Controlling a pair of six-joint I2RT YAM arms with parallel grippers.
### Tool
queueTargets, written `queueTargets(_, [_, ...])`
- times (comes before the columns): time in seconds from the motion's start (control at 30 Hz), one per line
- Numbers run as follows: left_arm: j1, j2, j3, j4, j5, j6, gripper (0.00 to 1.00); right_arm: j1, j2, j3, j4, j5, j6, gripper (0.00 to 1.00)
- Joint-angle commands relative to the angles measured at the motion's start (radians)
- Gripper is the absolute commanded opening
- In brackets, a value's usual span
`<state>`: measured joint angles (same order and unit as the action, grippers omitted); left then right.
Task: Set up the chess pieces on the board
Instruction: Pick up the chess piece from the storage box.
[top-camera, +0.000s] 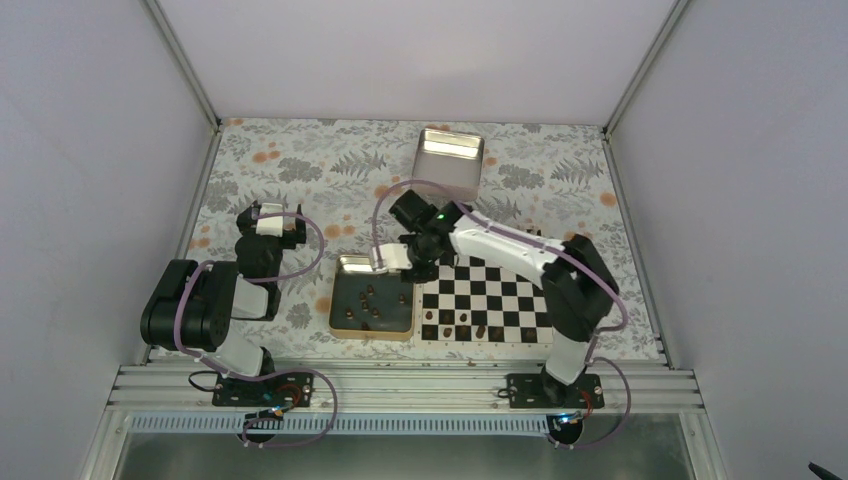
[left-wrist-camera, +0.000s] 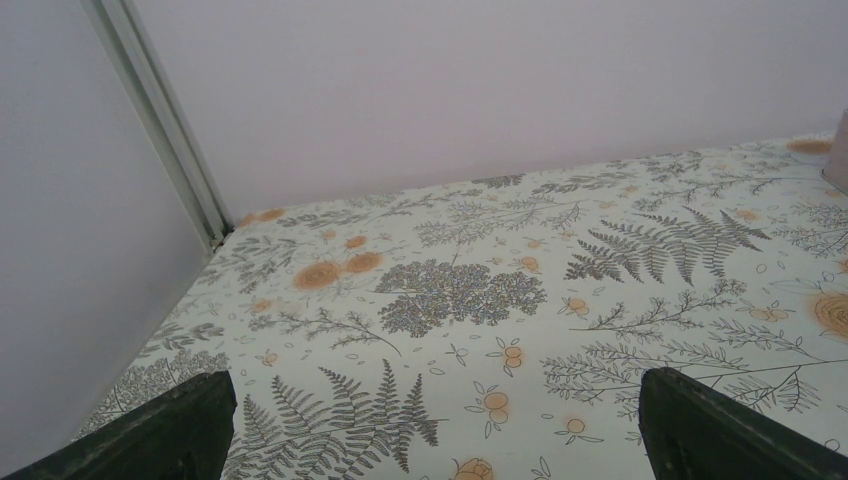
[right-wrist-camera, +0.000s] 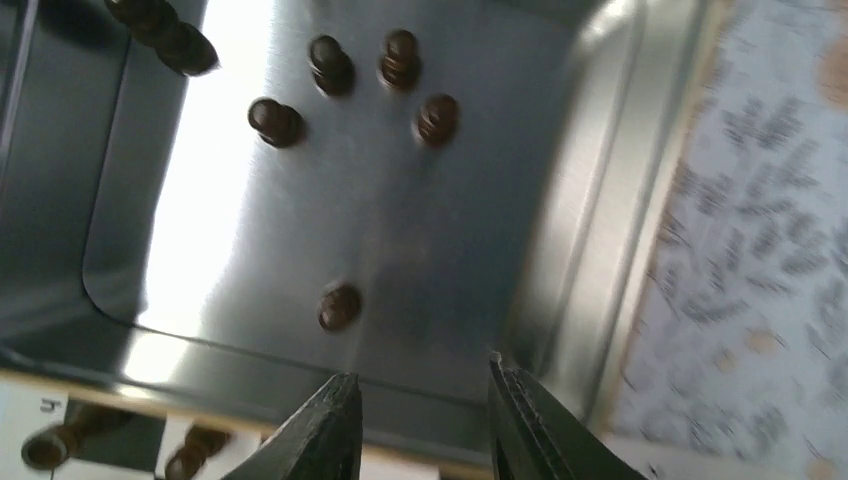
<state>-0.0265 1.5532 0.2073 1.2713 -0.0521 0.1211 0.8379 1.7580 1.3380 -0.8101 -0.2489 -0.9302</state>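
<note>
The right gripper (right-wrist-camera: 425, 405) hangs over the tray (right-wrist-camera: 560, 250) rim, fingers slightly apart and pinching nothing. Just ahead of its tips lies one dark piece (right-wrist-camera: 340, 305); farther ahead, more chess pieces (right-wrist-camera: 400, 60) cluster. The board (top-camera: 500, 295) beside it carries a few. The left gripper (left-wrist-camera: 437, 400), well apart, is spread wide above the tablecloth (left-wrist-camera: 450, 290).

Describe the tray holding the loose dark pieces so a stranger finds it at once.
Find the black-and-white board near the front edge of the table. Directly beside it on the left lies a shallow metal tray with dark chess pieces scattered inside. Unlike the plain silver tin farther back, it has a gold rim.
</note>
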Motion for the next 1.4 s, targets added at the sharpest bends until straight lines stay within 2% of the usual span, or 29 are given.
queueTargets(0.0, [-0.003, 0.008, 0.003, 0.052, 0.007, 0.002, 1.00, 0.049, 0.081, 0.065, -0.045, 0.018, 0.024, 0.34])
queueTargets(0.23, [-0.002, 0.009, 0.003, 0.053, 0.008, 0.003, 1.00, 0.063, 0.174, 0.129, -0.106, 0.074, 0.068, 0.33])
queueTargets(0.73, [-0.003, 0.007, 0.004, 0.052, 0.008, 0.004, 1.00, 0.094, 0.226, 0.155, -0.190, 0.075, 0.106, 0.33])
queueTargets(1.37, [-0.003, 0.008, 0.003, 0.054, 0.008, 0.003, 1.00, 0.124, 0.289, 0.162, -0.160, 0.079, 0.115, 0.32])
